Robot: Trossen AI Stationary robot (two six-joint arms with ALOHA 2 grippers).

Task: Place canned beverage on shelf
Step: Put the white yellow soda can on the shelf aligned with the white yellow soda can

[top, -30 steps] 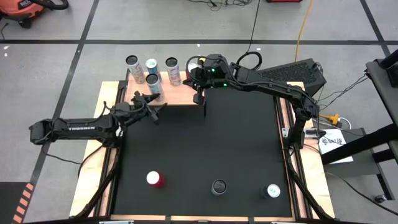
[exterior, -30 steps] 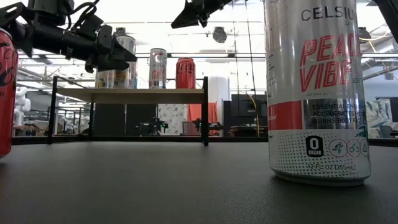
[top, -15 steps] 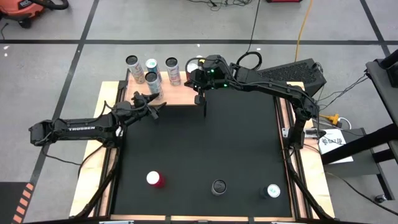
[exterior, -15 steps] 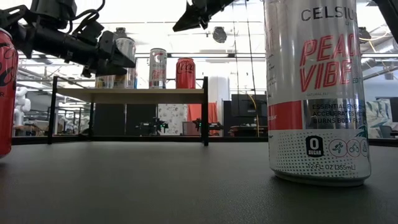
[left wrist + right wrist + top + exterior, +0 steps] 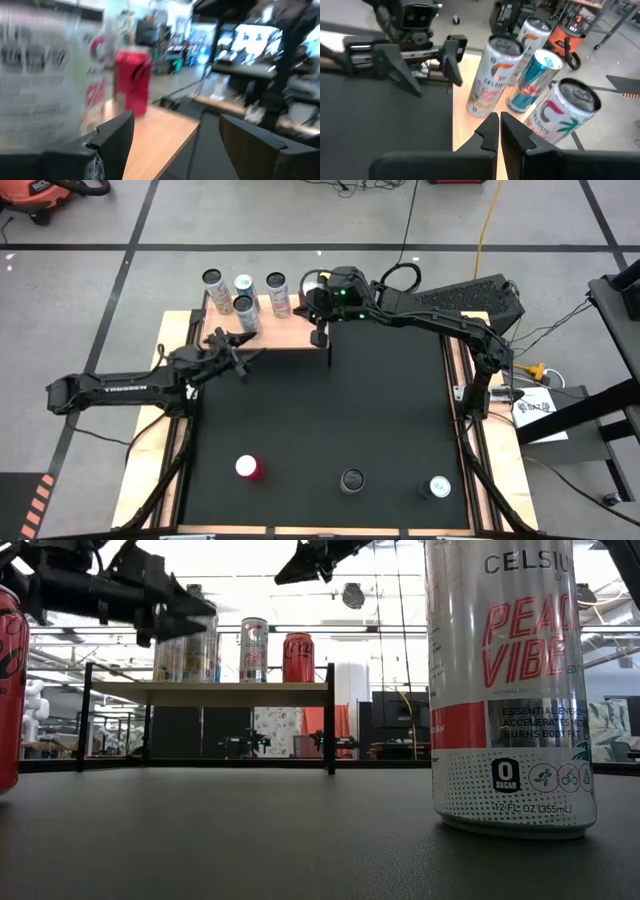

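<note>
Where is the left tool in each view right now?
High: left tool left of centre, at the shelf's front edge.
Low: tool top left, before the shelf's cans.
Left wrist: its fingers along the bottom.
Right wrist: tool upper left, beside the shelf.
Shared landmark: the shelf.

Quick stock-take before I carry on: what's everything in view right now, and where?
shelf: one, pale wood on black legs, far edge of the table
pale cans: four, silver, white and blue, standing on the shelf's left part
red shelf can: one, red, standing on the shelf's right end
red loose can: one, red, near left of the table
dark can: one, dark top, near middle of the table
Celsius can: one, white and red, near right of the table
table: one, black top
left gripper: open, empty, just in front of the shelf's left part
right gripper: shut, empty, above the shelf's right front
</note>
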